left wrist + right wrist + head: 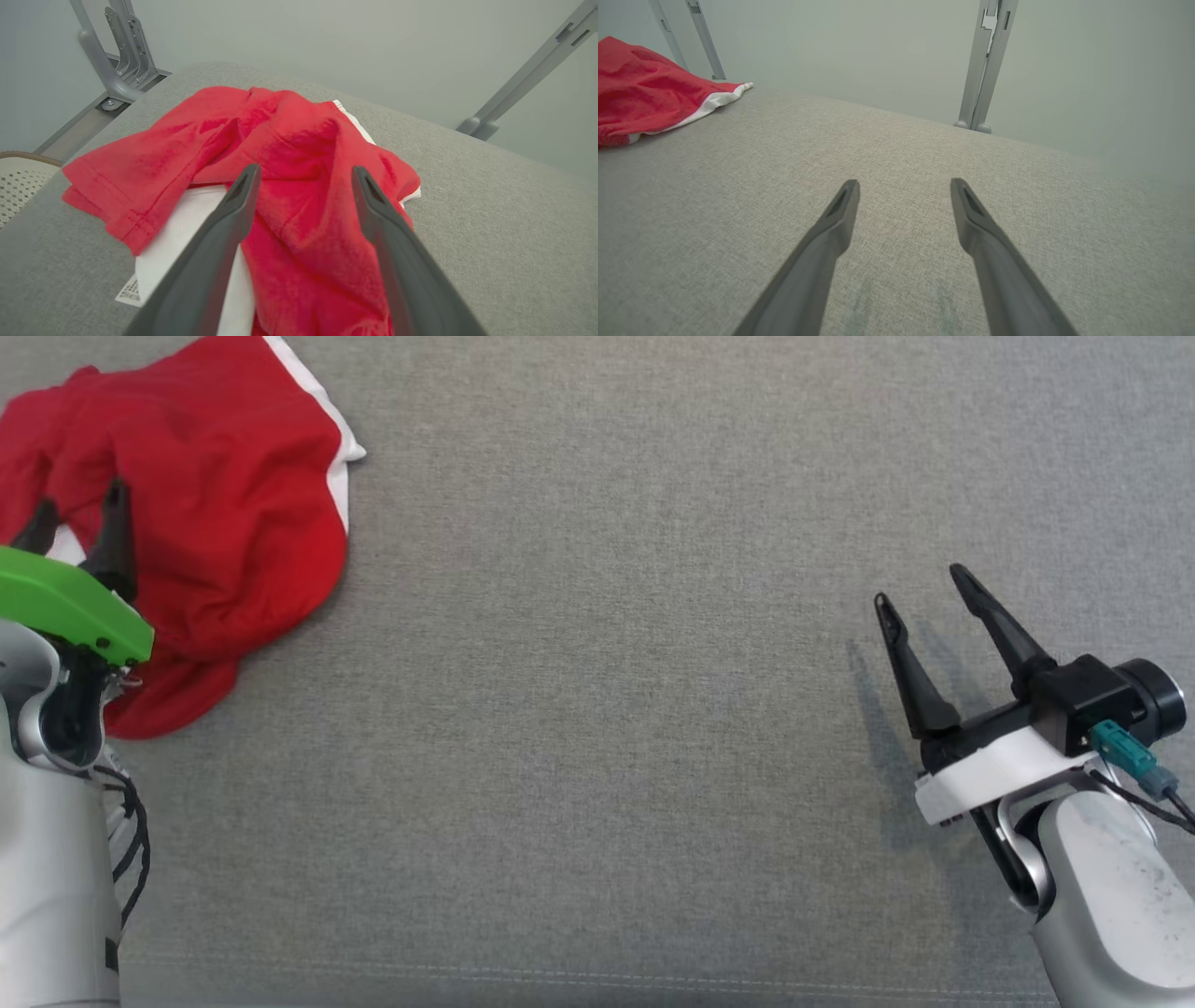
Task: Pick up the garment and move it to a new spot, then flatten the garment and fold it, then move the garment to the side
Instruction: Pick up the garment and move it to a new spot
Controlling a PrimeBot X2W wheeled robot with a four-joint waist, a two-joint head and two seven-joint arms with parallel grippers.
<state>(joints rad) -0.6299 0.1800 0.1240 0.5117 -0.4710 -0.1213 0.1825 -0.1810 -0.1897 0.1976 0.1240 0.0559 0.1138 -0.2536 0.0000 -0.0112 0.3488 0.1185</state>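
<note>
Garment (224, 504), soft red knit with white panels and stitched hems, lies crumpled at the far left of the grey woven surface (597, 709). I see its small white label (127, 293), print too fine to read. My left gripper (79, 499) hangs spread wide over it, holding nothing; my right gripper (920, 586) gapes empty, well apart.

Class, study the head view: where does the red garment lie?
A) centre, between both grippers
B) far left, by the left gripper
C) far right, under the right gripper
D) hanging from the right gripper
B: the red garment lies at the far left by the left gripper; the right gripper stands over bare grey surface.
</note>
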